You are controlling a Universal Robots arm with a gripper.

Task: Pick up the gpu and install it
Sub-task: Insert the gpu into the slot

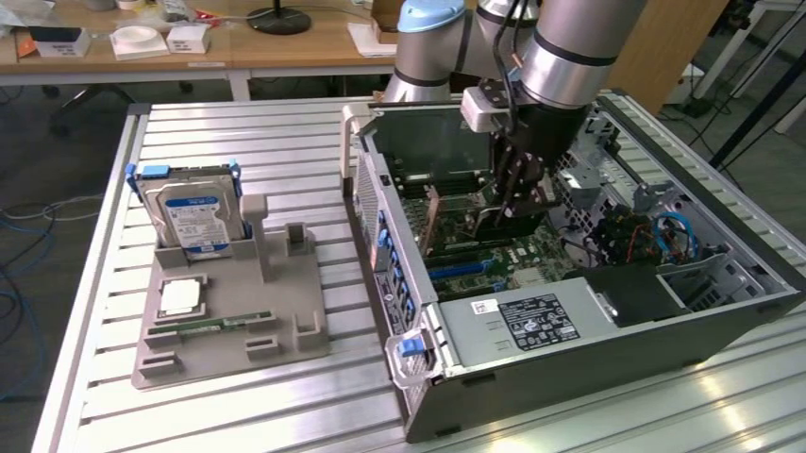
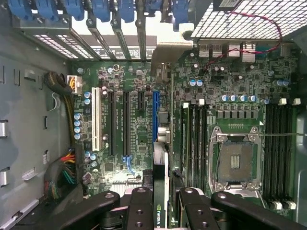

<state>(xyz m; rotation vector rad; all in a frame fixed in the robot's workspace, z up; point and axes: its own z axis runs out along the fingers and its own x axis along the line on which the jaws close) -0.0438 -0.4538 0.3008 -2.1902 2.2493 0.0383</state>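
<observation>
The fingers (image 2: 144, 211) are closed on the gpu (image 2: 160, 189), gripping its top edge, so the gripper (image 2: 161, 208) holds the card edge-on inside the open case (image 1: 705, 321), low over the motherboard (image 2: 129, 124). Done well, I judge, the card's lower edge lines up over the blue slot (image 2: 155, 117) and goes straight down, untilted. Its long axis runs along that slot, toward the rear brackets (image 2: 120, 19).

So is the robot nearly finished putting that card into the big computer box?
Partly. Picked up: the thin black-and-green graphics card is clamped edge-on in the black gripper, off the grey holder stand. In hand: it hangs inside the open grey computer case, above the blue slot on the green motherboard. Left: it is not yet seated.
</observation>
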